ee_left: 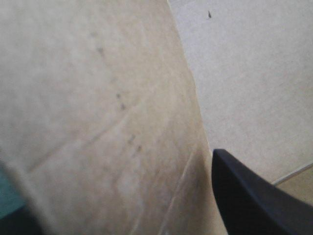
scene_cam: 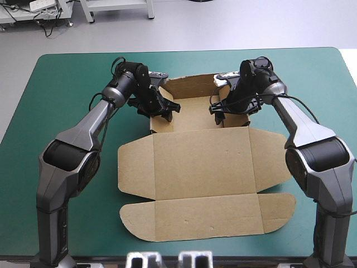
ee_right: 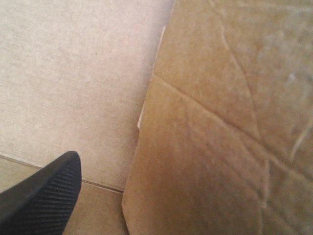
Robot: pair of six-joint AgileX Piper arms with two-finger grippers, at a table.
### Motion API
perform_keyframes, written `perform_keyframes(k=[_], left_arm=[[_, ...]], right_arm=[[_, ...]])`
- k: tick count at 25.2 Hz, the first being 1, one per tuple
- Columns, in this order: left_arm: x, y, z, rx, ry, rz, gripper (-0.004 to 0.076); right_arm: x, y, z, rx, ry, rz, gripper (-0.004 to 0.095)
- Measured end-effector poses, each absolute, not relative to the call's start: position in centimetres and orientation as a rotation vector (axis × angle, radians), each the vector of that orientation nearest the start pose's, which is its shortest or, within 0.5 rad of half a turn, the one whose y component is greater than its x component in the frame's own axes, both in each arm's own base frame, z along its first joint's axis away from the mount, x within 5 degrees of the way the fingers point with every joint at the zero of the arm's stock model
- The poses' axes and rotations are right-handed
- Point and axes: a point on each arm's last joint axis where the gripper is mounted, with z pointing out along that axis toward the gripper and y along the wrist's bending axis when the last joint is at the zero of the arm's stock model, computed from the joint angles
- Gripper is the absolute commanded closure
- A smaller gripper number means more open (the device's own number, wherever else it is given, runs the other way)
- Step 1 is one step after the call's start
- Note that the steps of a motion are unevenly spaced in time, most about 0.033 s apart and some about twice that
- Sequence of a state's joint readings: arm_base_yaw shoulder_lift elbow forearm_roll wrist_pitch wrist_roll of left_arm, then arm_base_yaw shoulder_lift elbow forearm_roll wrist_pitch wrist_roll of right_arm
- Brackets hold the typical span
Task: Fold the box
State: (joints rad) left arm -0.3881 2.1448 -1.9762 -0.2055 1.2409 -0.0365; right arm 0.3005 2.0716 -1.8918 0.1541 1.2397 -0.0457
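High view: the brown box lies mid-table on the teal-green cover of the table. Its lid panel and rounded flaps are spread flat toward the near edge, and the tray part is at the far side. The far wall stands up, and the side walls are raised where the arms meet them. The left gripper is at the tray's left wall and the right gripper at its right wall. Both are low, just over the tray floor, and face each other across it.

Left wrist view: a brown wall stands close in front and fills most of the picture. One black finger rises on the inner side of it, over the paler tray floor. There is a dark patch at the opposite corner, on the wall's outer side (likely the second finger, mostly hidden). The fingers are spread, with the wall between them.

Right wrist view: same setup, mirrored. A creased brown wall covers one half. A single black finger sits low and well off the middle, over the tray floor. The other finger is hidden behind the board. The fingers stand apart and straddle the wall.
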Motion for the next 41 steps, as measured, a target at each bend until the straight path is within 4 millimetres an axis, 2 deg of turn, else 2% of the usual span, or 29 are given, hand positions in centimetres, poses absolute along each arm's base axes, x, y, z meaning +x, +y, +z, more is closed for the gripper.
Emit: perform_keyframes(k=[4, 9, 11, 15, 18, 20, 22, 23, 24, 25, 26, 27, 28, 31, 33, 37, 41], left_arm=[[41.9, -19.0, 25.6, 0.445, 2.880, -0.357, 0.0249], [41.6, -18.6, 26.8, 0.455, 2.846, -0.307, 0.0249], [41.3, -18.3, 28.2, 0.458, 2.812, -0.286, 0.0249], [40.7, -17.5, 30.2, 0.467, 2.758, -0.210, 0.0249], [39.9, -16.7, 32.5, 0.468, 2.701, -0.165, 0.0250], [38.2, -15.9, 36.1, 0.477, 2.613, -0.159, 0.0269], [36.0, -15.0, 39.8, 0.498, 2.520, -0.166, 0.0337], [34.9, -14.5, 41.3, 0.521, 2.475, -0.163, 0.0421], [32.9, -13.6, 43.6, 0.544, 2.411, -0.158, 0.0464], [31.6, -13.1, 44.8, 0.560, 2.375, -0.155, 0.0570], [28.7, -11.9, 46.9, 0.601, 2.302, -0.140, 0.0617], [27.6, -11.4, 47.4, 0.615, 2.282, -0.124, 0.0676], [25.6, -10.4, 48.0, 0.631, 2.257, -0.093, 0.0703], [22.3, -8.5, 47.7, 0.634, 2.251, -0.018, 0.0724], [20.3, -7.4, 46.9, 0.631, 2.265, 0.016, 0.0724], [16.1, -5.6, 43.7, 0.613, 2.326, 0.026, 0.0724], [12.5, -4.1, 40.5, 0.553, 2.378, 0.007, 0.0724]], right_arm=[[41.5, 14.0, 27.8, -0.449, 2.841, 0.256, 0.0090], [41.2, 12.3, 29.9, -0.399, 2.795, 0.249, 0.0090], [41.0, 11.5, 30.9, -0.379, 2.774, 0.240, 0.0090], [40.5, 11.1, 32.2, -0.389, 2.740, 0.233, 0.0100], [39.9, 11.0, 33.4, -0.418, 2.708, 0.235, 0.0108], [39.0, 10.8, 35.2, -0.455, 2.656, 0.229, 0.0122], [38.3, 10.7, 36.3, -0.487, 2.622, 0.226, 0.0121], [38.2, 10.6, 36.6, -0.497, 2.614, 0.223, 0.0121], [38.1, 10.6, 36.6, -0.515, 2.610, 0.219, 0.0121], [38.1, 10.6, 36.6, -0.522, 2.608, 0.217, 0.0122], [38.1, 10.6, 36.6, -0.526, 2.606, 0.216, 0.0123], [38.2, 10.6, 36.6, -0.526, 2.602, 0.216, 0.0123], [38.4, 10.7, 36.4, -0.526, 2.599, 0.215, 0.0123], [39.0, 10.8, 35.4, -0.527, 2.616, 0.215, 0.0124], [39.7, 11.0, 34.3, -0.529, 2.643, 0.215, 0.0127], [41.1, 11.4, 31.4, -0.535, 2.708, 0.223, 0.0131], [42.5, 11.9, 28.1, -0.543, 2.768, 0.244, 0.0206]])
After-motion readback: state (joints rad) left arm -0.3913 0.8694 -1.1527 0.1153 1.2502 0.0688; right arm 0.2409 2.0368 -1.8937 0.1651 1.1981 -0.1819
